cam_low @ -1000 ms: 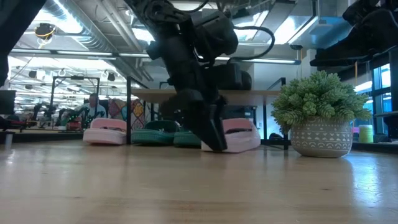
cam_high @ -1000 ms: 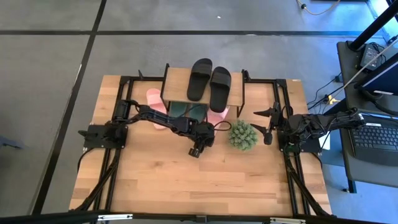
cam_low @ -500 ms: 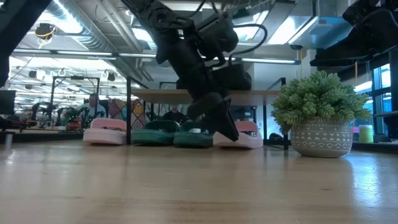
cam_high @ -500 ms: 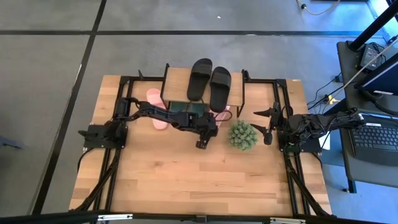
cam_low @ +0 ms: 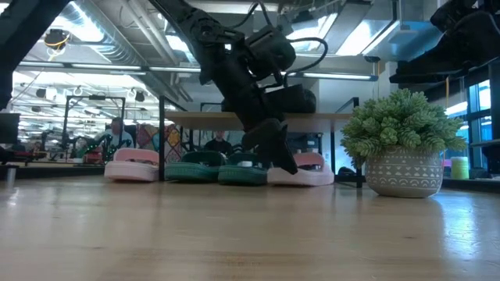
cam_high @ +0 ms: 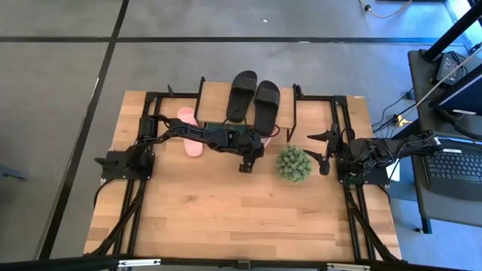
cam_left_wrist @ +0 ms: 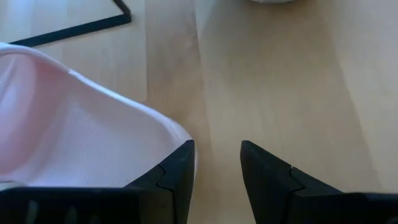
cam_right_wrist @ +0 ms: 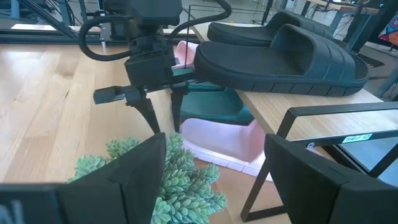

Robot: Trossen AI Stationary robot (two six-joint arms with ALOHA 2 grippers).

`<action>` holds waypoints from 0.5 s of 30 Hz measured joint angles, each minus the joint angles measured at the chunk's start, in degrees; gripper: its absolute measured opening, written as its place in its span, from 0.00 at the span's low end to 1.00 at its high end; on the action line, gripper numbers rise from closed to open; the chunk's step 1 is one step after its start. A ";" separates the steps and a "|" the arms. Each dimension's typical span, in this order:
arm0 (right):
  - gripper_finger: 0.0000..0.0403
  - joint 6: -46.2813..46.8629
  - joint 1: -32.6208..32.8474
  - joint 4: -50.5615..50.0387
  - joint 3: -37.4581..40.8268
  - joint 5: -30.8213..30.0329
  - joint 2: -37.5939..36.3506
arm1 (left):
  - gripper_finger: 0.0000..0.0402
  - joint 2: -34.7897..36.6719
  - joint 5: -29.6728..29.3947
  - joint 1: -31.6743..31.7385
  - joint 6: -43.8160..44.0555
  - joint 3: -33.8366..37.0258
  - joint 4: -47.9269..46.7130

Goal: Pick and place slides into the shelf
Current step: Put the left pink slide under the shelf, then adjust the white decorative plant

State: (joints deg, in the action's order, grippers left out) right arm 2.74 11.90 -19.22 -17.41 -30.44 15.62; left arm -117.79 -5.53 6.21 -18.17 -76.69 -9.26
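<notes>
The pink slide [cam_left_wrist: 74,124] that the left arm works at lies on the counter [cam_high: 226,218] under the right part of the shelf [cam_high: 215,102], its heel end sticking out toward the near side. In the left wrist view this slide lies just beside one finger [cam_left_wrist: 177,171] of the left pincer [cam_high: 245,163], outside the gap; the gap between the two fingers shows only bare wood, so the pincer stands slightly open and grips nothing. In the low view the fingers point down and to the right, with their tips in front of this slide, close above the counter.

To the left of this slide, also under the shelf, lie the two dark green slides [cam_low: 215,169] side by side. The other pink slide [cam_high: 190,129] lies farther left, mostly outside the left legs of the shelf. The pair of black slides [cam_high: 254,98] rests on top of the shelf plank, toes pointing far.

A round spiky green plant [cam_high: 294,162] in a pale pot stands on the counter to the right of the left pincer, near it but apart.

The right pincer [cam_high: 325,150] waits at the right side of the counter, beyond the plant, with its fingers spread wide and nothing between them.
</notes>
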 joint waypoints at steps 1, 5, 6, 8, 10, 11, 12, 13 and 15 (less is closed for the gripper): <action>0.68 0.00 0.00 0.00 0.00 0.00 0.00 | 0.31 0.13 0.02 -0.18 0.00 0.00 -0.14; 0.68 -0.02 0.00 0.04 0.00 0.00 0.00 | 0.31 0.72 0.68 -1.13 0.02 0.01 -0.66; 0.68 0.00 0.00 0.09 0.00 0.00 0.00 | 0.31 1.20 1.02 -1.40 0.02 0.07 -1.69; 0.68 -0.01 0.00 0.22 0.00 -0.19 0.00 | 0.31 1.96 3.14 -1.79 0.01 -0.02 -1.65; 0.68 0.19 0.02 1.27 0.00 -2.55 0.02 | 0.31 3.85 6.71 -1.87 0.00 0.11 -4.84; 0.68 0.58 0.00 2.09 0.00 -4.04 -0.02 | 0.31 4.71 8.75 -1.87 -0.11 0.10 -5.12; 0.68 0.98 -0.02 2.46 -0.02 -5.43 -0.04 | 0.31 5.55 10.65 -1.87 -0.15 0.00 -5.54; 0.68 1.06 0.00 2.75 -0.02 -7.14 -0.04 | 0.31 6.81 12.28 -1.83 -0.17 0.00 -7.39; 0.68 1.18 -0.02 3.43 -0.02 -8.70 -0.03 | 0.31 9.51 15.16 -1.53 -0.69 0.10 -10.09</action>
State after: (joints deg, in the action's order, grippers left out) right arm 3.92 11.88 -15.79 -17.43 -39.13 15.58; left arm -108.28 9.63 4.68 -18.86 -76.59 -19.35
